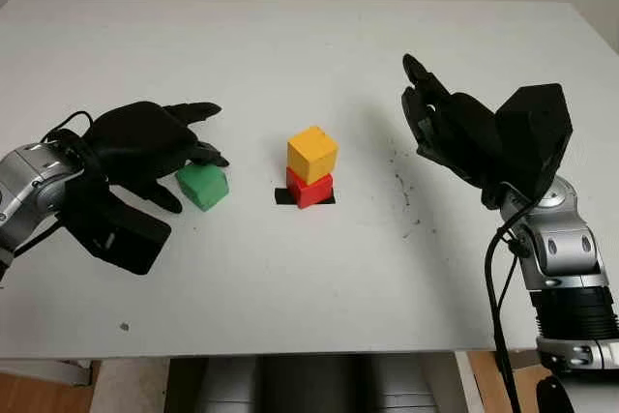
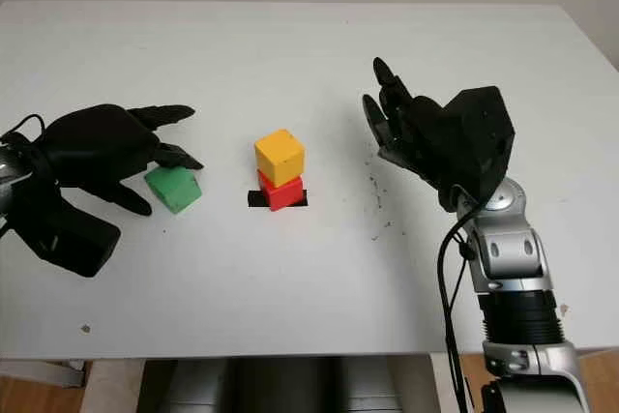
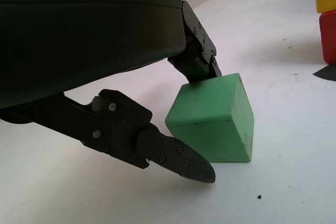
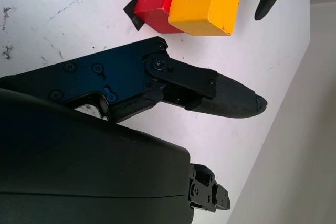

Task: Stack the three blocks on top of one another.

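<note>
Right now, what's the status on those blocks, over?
Left robot hand around green block, grip unconfirmed. Right robot hand open, raised right of stack. Yellow block on red block. Nothing between.

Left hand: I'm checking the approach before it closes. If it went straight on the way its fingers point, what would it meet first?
The green block, which already sits between the left hand's fingers on the table. Beyond it stands the yellow block on the red block.

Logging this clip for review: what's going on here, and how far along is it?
Two blocks are stacked: the yellow block sits on the red block at mid-table. The left hand is around the green block, fingers touching it, though the block is on the table, not yet lifted. The right hand is open, raised to the right of the stack.
</note>
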{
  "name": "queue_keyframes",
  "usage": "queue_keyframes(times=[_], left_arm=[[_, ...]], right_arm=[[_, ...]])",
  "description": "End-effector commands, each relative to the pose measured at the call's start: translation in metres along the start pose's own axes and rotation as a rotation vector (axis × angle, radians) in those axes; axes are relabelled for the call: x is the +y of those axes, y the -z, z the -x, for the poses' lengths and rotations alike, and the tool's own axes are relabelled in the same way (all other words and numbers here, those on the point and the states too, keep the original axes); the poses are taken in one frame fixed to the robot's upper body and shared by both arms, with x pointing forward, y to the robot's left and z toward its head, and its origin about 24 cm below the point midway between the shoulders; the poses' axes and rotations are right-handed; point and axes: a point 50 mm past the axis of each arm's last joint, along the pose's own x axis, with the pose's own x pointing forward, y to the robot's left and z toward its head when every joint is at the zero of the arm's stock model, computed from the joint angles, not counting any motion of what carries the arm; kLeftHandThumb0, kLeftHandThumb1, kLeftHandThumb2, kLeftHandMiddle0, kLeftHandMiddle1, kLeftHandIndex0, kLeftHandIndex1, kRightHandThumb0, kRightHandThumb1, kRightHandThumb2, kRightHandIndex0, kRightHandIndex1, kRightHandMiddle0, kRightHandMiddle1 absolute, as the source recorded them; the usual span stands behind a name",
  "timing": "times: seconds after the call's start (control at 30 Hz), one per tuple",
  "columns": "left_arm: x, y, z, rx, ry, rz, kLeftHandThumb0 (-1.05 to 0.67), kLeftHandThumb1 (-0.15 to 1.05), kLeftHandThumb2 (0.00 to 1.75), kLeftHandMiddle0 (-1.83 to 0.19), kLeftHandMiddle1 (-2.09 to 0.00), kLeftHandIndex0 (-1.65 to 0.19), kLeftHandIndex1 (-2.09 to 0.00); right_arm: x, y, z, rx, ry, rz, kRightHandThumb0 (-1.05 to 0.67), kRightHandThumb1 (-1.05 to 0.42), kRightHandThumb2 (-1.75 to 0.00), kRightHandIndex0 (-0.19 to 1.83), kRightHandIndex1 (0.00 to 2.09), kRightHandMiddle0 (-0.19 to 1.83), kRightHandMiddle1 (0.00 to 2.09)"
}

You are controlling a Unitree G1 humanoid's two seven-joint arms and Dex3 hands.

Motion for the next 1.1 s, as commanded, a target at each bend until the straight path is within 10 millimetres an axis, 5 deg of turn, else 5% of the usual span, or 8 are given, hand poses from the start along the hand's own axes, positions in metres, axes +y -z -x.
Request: queue_keyframes(times=[0.0,0.23,0.6,1.07], left_arm=[[0.000,-0.002,-0.002,-0.013,-0.015,0.005,-0.54,0.93,0.06,-0.13,-0.06,-0.38,-0.92],[-0.004,-0.001,-0.002,-0.012,-0.012,-0.015,-0.50,0.98,0.06,-0.19,-0.07,-0.34,-1.28],[-0.011,0.000,-0.002,-0.003,-0.046,-0.105,-0.44,0.93,0.05,-0.28,-0.07,-0.48,-1.14],[0.013,0.018,0.004,0.033,-0.131,0.587,-0.42,1.01,0.06,-0.22,-0.04,-0.29,-1.51]], right_arm=[[-0.003,-0.005,0.003,-0.020,0.014,0.012,-0.67,-1.05,-0.72,-0.19,0.00,-0.19,0.00],[-0.004,-0.004,0.004,-0.028,0.012,0.023,-0.67,-1.05,-0.72,-0.19,0.00,-0.19,0.00],[-0.003,-0.006,0.004,-0.034,0.002,0.013,-0.66,-1.05,-0.73,-0.19,0.00,-0.19,0.00],[-0.002,-0.004,0.004,-0.017,0.006,0.027,-0.65,-1.05,-0.71,-0.19,0.00,-0.19,0.00]])
